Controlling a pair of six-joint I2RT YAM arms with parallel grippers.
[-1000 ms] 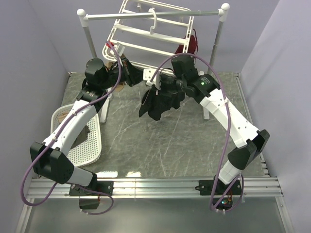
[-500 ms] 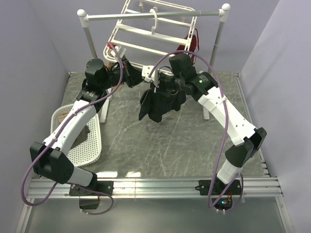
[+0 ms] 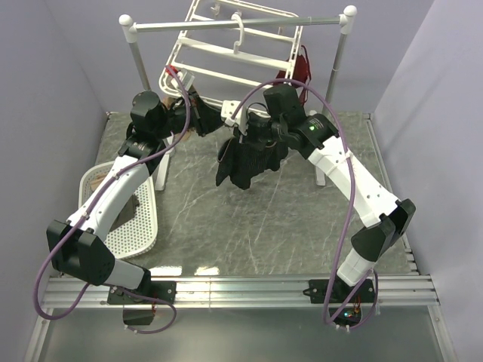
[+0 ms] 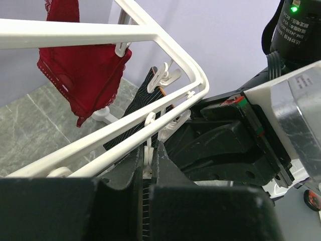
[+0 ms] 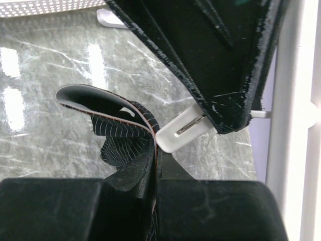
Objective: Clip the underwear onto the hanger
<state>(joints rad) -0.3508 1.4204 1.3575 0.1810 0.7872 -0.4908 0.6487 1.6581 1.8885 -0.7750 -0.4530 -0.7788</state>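
The white hanger (image 3: pixel 226 56) hangs tilted from the rail; its bars also cross the left wrist view (image 4: pixel 100 32). My left gripper (image 3: pixel 217 121) (image 4: pixel 147 153) is shut on a small white clip (image 4: pixel 148 123) dangling from the frame's near edge. My right gripper (image 3: pixel 245 137) (image 5: pixel 156 168) is shut on the top edge of the black underwear (image 3: pixel 245 162) (image 5: pixel 120 130), which hangs limp above the table. In the right wrist view the pinched clip (image 5: pixel 183 131) touches the underwear's edge right at my fingertips. The two grippers are tip to tip.
A dark red bra (image 3: pixel 303 68) (image 4: pixel 83 75) is clipped at the hanger's far right. The white two-post rail stand (image 3: pixel 136 53) carries the hanger. A white mesh basket (image 3: pixel 139 222) lies at the left on the grey table (image 3: pixel 264 226).
My right gripper has held the underwear almost still near the left gripper's clip. The hanger has swung a little. The left gripper still pinches the clip.
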